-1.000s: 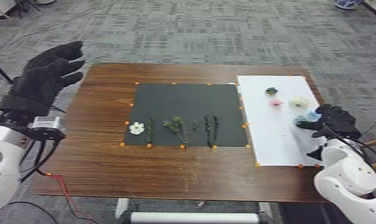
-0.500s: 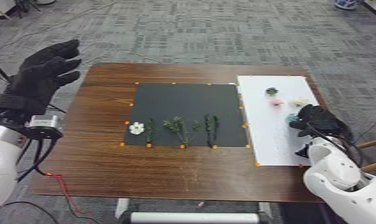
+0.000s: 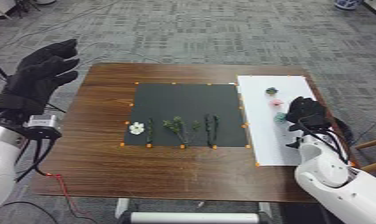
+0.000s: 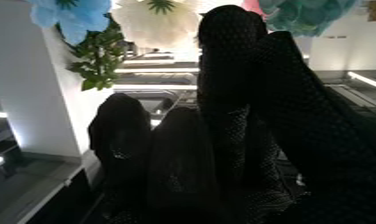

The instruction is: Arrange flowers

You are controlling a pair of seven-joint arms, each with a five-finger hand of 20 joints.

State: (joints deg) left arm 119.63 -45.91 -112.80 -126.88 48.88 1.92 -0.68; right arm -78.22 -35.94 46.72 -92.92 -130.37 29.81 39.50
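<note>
While your right hand (image 3: 309, 114) hangs over the white board (image 3: 271, 149), fingers curled nearly shut and grasping nothing, the teal flower (image 3: 280, 117) lies just beside it; if that's your pick, lower slowly and pinch its base, sparing the pink flower (image 3: 276, 103).

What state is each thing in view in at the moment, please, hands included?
Left hand: raised, fingers extended, empty
Right hand: over the white sheet, fingers curled nearly shut
White sheet: flat on the table
Dark mat: flat on the table
White flower: lying on the mat, petals spread
Leafy sprig: lying on the mat
Pink flower: on the sheet
Teal flower: on the sheet, beside the right hand
</note>
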